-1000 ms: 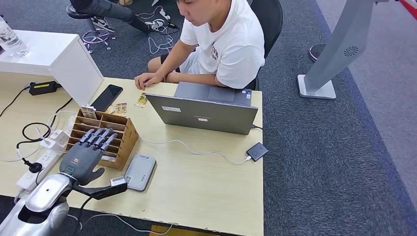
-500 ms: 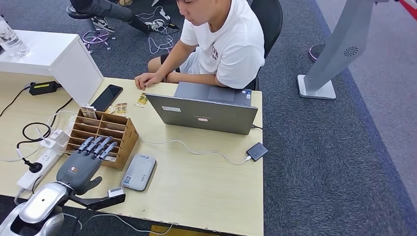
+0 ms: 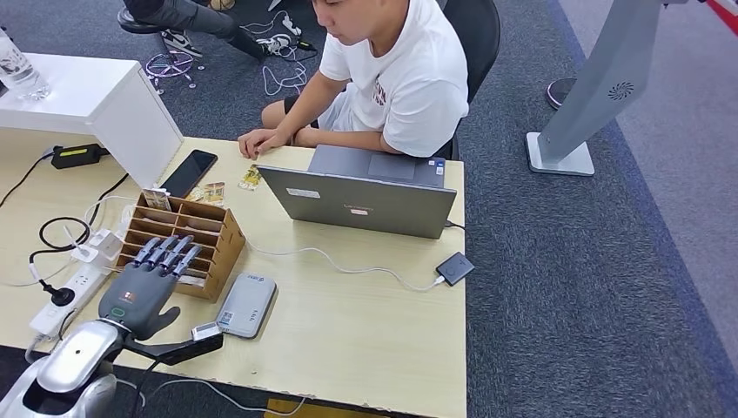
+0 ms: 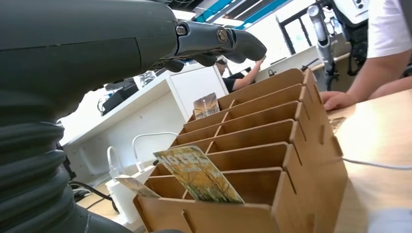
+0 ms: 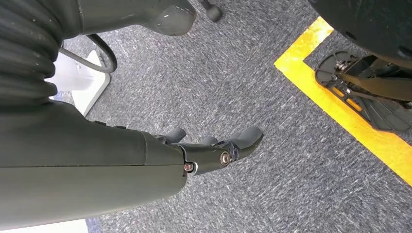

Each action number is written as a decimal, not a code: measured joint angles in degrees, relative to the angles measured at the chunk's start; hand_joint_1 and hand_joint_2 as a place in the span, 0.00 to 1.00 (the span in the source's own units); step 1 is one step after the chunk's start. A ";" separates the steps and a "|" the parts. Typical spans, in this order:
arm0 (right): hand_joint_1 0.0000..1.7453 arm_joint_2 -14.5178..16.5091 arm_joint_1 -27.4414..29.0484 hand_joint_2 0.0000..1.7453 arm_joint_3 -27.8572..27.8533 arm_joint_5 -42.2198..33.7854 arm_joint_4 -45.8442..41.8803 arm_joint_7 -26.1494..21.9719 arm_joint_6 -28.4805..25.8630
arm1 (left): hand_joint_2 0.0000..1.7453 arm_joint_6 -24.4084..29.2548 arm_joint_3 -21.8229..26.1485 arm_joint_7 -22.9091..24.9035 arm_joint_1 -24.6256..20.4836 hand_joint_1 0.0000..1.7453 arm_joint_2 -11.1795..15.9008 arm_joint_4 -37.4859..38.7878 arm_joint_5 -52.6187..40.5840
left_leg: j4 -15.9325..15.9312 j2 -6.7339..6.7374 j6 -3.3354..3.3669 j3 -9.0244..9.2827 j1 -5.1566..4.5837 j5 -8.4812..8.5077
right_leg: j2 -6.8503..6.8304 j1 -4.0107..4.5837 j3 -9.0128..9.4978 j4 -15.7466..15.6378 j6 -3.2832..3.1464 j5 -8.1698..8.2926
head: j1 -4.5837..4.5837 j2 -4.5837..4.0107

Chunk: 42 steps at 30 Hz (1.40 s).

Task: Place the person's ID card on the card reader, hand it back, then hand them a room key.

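Note:
My left hand (image 3: 139,286) hovers with spread fingers (image 3: 171,252) at the near edge of the wooden card organizer (image 3: 196,233) and holds nothing. In the left wrist view the fingers (image 4: 218,40) reach above the organizer (image 4: 272,145). A picture-printed key card (image 4: 199,174) stands in its nearest slot and another card (image 4: 206,104) in a far slot. The grey card reader (image 3: 246,305) lies flat just right of the hand. Small cards (image 3: 251,178) lie on the table by the person's hand (image 3: 259,142). My right hand (image 5: 214,150) hangs over carpet, holding nothing.
An open grey laptop (image 3: 361,198) stands before the seated person. A cable runs from the organizer's side to a small black box (image 3: 454,267). A black phone (image 3: 189,172) lies behind the organizer. A power strip and cables (image 3: 70,261) crowd the table's left side, beside a white box (image 3: 96,100).
My left hand has drawn back a little toward me and to the left, so its fingers reach less far over the organizer. The person and the table things are unmoved.

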 joint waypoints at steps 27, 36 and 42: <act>0.00 0.00 0.01 1.00 0.01 0.04 0.06 0.04 0.27 | 1.00 -0.71 1.97 0.31 -1.37 1.00 -2.20 3.26 1.28 | 0.00 0.00 0.00 0.00 0.00 0.00 | 0.00 0.00 0.00 0.00 0.00 0.00 | 0.01 0.00; 0.00 0.00 0.01 1.00 0.01 0.01 0.08 0.28 0.21 | 1.00 -1.01 2.09 -0.12 -1.79 1.00 -2.20 3.35 2.18 | 0.00 0.01 0.00 0.00 0.00 0.00 | 0.01 0.00 0.00 0.00 0.00 0.00 | 0.01 0.00; 0.00 0.00 0.01 1.00 0.00 -0.01 0.09 0.28 0.24 | 1.00 -1.08 2.25 -0.13 -1.95 1.00 -2.20 3.42 2.36 | 0.00 0.01 0.00 0.00 0.00 0.00 | 0.01 0.00 0.00 0.00 0.00 0.00 | 0.01 0.00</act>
